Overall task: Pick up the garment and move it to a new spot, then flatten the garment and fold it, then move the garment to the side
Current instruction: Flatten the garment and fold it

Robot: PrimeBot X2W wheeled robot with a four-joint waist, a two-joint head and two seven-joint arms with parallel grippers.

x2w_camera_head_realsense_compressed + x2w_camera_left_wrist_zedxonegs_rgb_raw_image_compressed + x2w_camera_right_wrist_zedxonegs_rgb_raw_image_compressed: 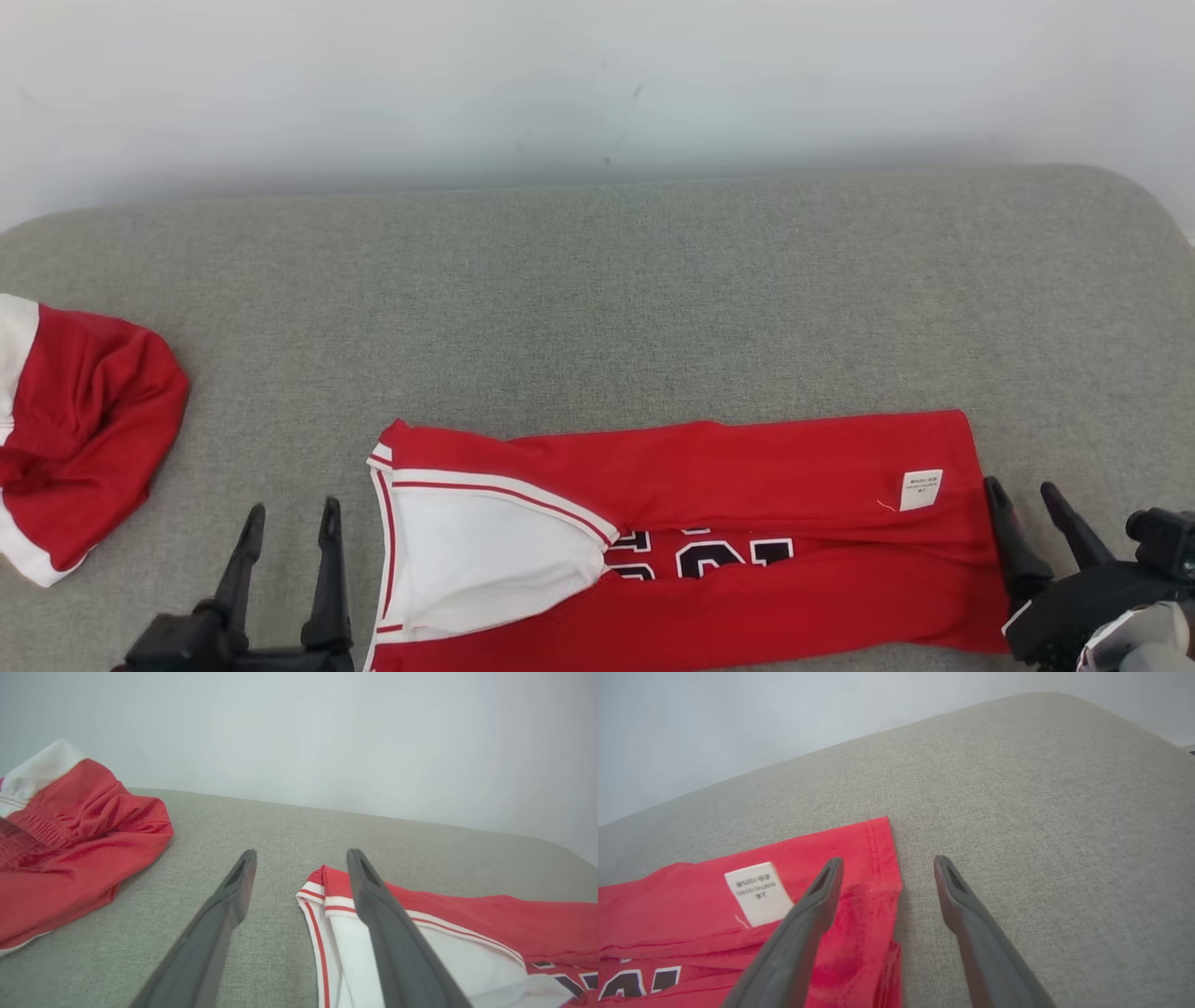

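The garment (747, 476) is a red jersey with white trim and dark lettering, lying folded lengthwise along the near edge of the grey cushion. Its white-lined armhole end (336, 905) points left, its hem end with a white label (759, 893) points right. My left gripper (289, 527) stands open just left of the armhole end, nothing between its fingers. At the hem end my right gripper (1027, 504) is open too, its left finger (817, 905) above the hem corner, its right finger (957, 900) over bare cushion.
A second red and white garment (84, 429) lies bunched at the cushion's left edge, also in the left wrist view (70, 844). The grey cushion (597, 299) stretches back to a pale wall (597, 84).
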